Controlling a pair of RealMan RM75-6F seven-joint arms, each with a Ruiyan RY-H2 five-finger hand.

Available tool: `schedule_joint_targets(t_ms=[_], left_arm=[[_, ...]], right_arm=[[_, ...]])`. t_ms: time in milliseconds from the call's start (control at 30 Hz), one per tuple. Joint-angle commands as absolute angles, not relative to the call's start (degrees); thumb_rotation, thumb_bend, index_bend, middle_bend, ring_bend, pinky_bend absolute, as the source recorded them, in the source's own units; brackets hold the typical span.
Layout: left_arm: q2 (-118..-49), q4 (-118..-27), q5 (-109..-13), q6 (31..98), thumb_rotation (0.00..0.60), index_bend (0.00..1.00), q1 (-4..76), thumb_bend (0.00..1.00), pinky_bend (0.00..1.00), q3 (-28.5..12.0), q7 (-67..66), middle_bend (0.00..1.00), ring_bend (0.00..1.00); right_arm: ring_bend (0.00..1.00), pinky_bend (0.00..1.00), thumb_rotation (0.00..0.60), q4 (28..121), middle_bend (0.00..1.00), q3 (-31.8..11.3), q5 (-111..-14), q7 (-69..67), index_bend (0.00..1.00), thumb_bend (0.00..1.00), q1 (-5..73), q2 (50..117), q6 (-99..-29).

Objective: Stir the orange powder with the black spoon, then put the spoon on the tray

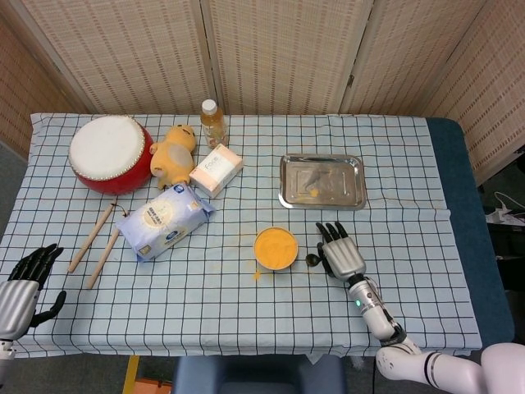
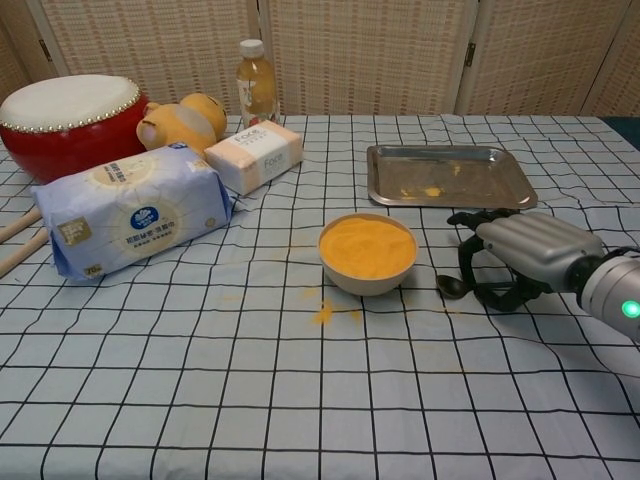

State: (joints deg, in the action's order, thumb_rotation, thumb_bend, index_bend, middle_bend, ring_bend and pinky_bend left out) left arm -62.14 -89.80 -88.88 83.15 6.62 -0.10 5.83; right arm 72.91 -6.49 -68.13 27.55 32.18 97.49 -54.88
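Half covering the black spoon (image 2: 447,286) with the right hand (image 2: 525,250), arching the dark fingers (image 2: 466,262) down over the handle and leaving only the round spoon end peeking out on the checked tabletop (image 2: 300,400). Not showing plainly whether those fingers are clamping the handle or only caging it: cannot tell. Resting that spoon end on the cloth just right of the bowl of orange powder (image 2: 367,250), near it but apart. Showing from the head view as a small dark blob (image 1: 312,260) between the bowl (image 1: 275,248) and the right hand (image 1: 342,253). Sitting beyond the hand and well apart from the spoon, the metal tray (image 2: 450,150), carrying a few orange smears. Dusting the cloth with a patch of spilled powder (image 2: 323,315) just in front of the bowl. Hanging the left hand (image 1: 29,275) at the near left corner of the tabletop, spreading its fingers apart and holding nothing. Crowding the far left side with a red drum (image 1: 109,153), two wooden sticks (image 1: 90,238), a yellow plush toy (image 1: 172,153), a small bottle (image 1: 212,123), a pale box (image 1: 216,169) and a pack of wipes (image 1: 164,220).
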Motion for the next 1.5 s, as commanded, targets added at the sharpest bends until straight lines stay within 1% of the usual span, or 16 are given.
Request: schedule_joint_targets(t_ms=[33, 167, 400, 467, 667, 867, 1133, 1300, 1500], left_arm=[[-62.13, -89.81, -88.91, 83.2, 0.6, 0.0, 6.6, 0.44, 0.11, -0.1, 5.8, 0.0, 0.0], [-62.12, -89.87, -88.89, 82.92, 0.6, 0.0, 6.68, 0.44, 0.11, 0.0, 5.61, 0.0, 0.0], [-61.87, -90.19, -88.73, 82.67, 0.6, 0.0, 6.68, 0.44, 0.11, 0.1, 5.45, 0.0, 0.0], [-61.84, -90.17, -88.75, 82.71, 0.6, 0.0, 6.65, 0.44, 0.11, 0.12, 5.44, 0.0, 0.0], [-61.67, -90.39, -88.8, 82.64, 0.6, 0.0, 6.66, 0.44, 0.11, 0.19, 5.43, 0.0, 0.0], [-61.6, -90.42, -88.8, 82.63, 0.6, 0.0, 6.65, 0.44, 0.11, 0.21, 5.53, 0.0, 0.0], [-61.58, -90.7, -89.19, 82.68, 0.6, 0.0, 6.73, 0.44, 0.11, 0.31, 5.49, 0.0, 0.0], [-61.33, -90.72, -89.47, 82.81, 0.6, 0.0, 6.7, 0.44, 0.11, 0.42, 6.03, 0.0, 0.0], [-60.94, -90.74, -89.72, 83.07, 0.6, 0.0, 6.6, 0.44, 0.11, 0.52, 6.97, 0.0, 0.0]], right_arm=[[0.0, 0.0, 0.6, 73.29, 0.0, -6.05, -68.16, 28.03, 0.45, 0.4, 31.98, 97.22, -55.28], [0.0, 0.0, 0.6, 73.46, 0.0, -5.78, -68.05, 28.54, 0.47, 0.4, 31.83, 97.27, -55.86], [0.0, 0.0, 0.6, 72.63, 0.0, -5.88, -68.15, 28.9, 0.61, 0.4, 31.68, 98.17, -57.34], [0.0, 0.0, 0.6, 72.44, 0.0, -5.81, -68.13, 29.2, 0.63, 0.41, 31.62, 98.34, -57.66], [0.0, 0.0, 0.6, 73.25, 0.0, -5.94, -68.57, 29.01, 0.64, 0.41, 31.32, 98.07, -58.97], [0.0, 0.0, 0.6, 76.05, 0.0, -6.63, -69.89, 27.93, 0.65, 0.41, 30.72, 96.17, -61.58], [0.0, 0.0, 0.6, 80.27, 0.0, -9.97, -70.3, 28.9, 0.65, 0.41, 32.52, 94.83, -63.3], [0.0, 0.0, 0.6, 81.26, 0.0, -12.43, -70.59, 32.47, 0.65, 0.41, 35.33, 97.12, -64.33], [0.0, 0.0, 0.6, 77.84, 0.0, -14.32, -68.93, 37.39, 0.65, 0.41, 39.2, 102.73, -63.72]])
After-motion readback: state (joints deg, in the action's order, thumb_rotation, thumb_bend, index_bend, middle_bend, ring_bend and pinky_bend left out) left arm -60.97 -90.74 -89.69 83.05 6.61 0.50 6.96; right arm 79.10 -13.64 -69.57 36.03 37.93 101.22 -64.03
